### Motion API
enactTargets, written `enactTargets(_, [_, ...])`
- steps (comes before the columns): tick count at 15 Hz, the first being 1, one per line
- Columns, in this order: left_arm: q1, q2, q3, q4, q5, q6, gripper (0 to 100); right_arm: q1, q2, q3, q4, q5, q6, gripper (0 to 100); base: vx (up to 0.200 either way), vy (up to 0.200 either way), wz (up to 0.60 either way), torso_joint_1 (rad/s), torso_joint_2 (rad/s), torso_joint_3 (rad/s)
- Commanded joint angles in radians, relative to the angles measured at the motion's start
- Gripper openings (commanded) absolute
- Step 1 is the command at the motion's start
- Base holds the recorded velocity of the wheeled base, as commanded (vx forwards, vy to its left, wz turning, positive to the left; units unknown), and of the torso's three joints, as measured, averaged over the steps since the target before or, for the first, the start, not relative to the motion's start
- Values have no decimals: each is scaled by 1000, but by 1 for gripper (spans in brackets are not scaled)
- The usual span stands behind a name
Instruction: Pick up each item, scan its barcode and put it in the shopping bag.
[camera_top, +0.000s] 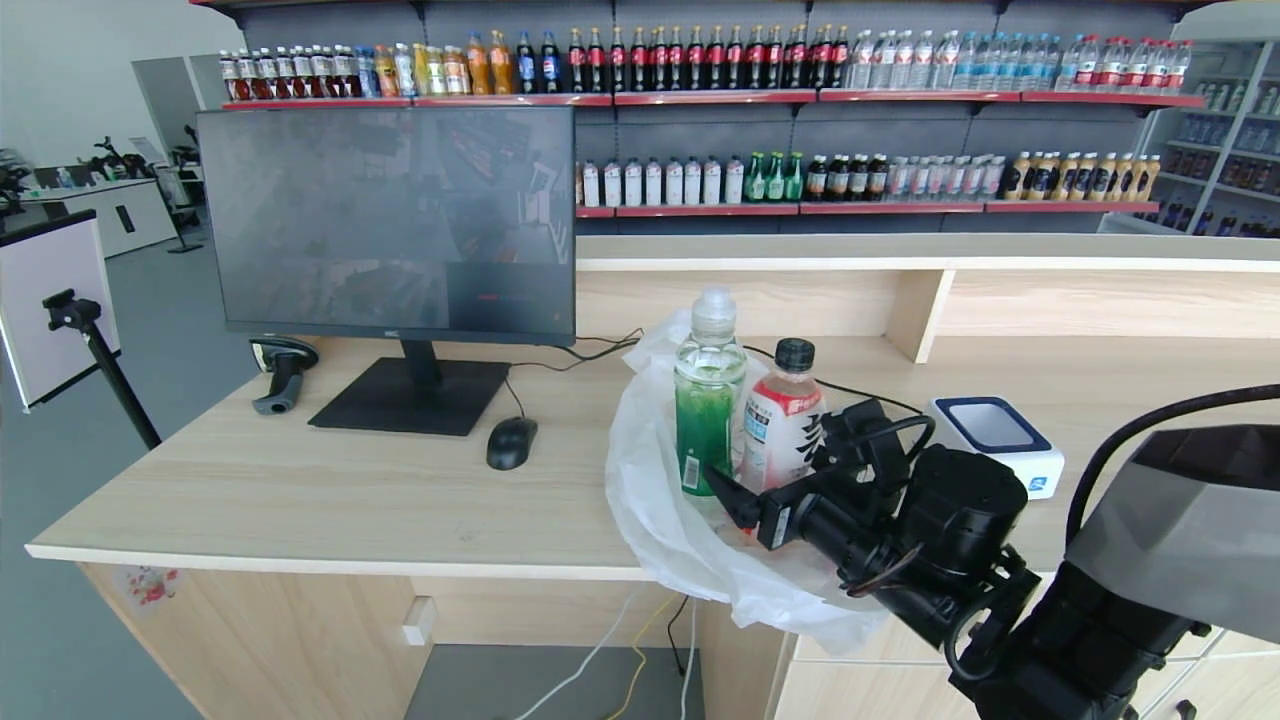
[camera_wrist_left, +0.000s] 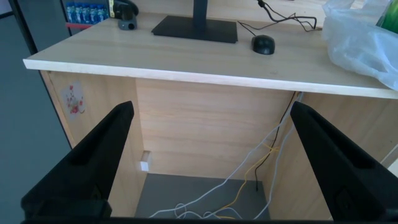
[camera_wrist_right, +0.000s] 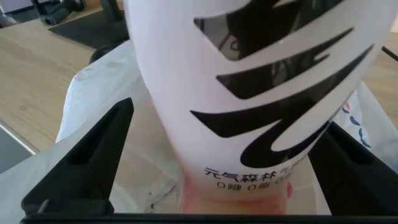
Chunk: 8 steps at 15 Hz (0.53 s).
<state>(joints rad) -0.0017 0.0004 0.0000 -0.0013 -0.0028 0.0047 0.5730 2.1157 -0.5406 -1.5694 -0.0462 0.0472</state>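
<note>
The white bottle (camera_top: 782, 425) with the black cap stood up straight inside the shopping bag (camera_top: 650, 500) on the counter (camera_top: 350, 490). A green bottle (camera_top: 707, 400) stood just beside it, on its left, in the bag too. Your right gripper (camera_wrist_right: 230, 124) was down low at the white bottle, with one finger on each side of it. The jaws were spread wide and were not squeezing it. A white scanner box (camera_top: 995, 440) with a blue top sat near the bag, on its right. A mouse (camera_top: 511, 442), a monitor (camera_top: 390, 220) and a hand scanner (camera_top: 282, 372) were further left. Your left gripper (camera_wrist_left: 211, 112) hung low in front of the counter, at about the height of its top. Its jaws were wide apart, with nothing in them.
</note>
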Motion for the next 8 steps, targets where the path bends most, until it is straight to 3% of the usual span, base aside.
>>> enactTargets(1, [0,0,0,0,1,0,100,1,-22,-7,-1,0,0,100,0,0,0,0,0,0])
enactTargets(6, [0,0,0,0,0,0,100,1,-115,16,-1,-1,0,100,0,0,0,0,0,0])
enactTargets(8, [0,0,0,0,1,0,100,-1,-203,102,-1,-1,-3,100,0,0,0,0,0,0])
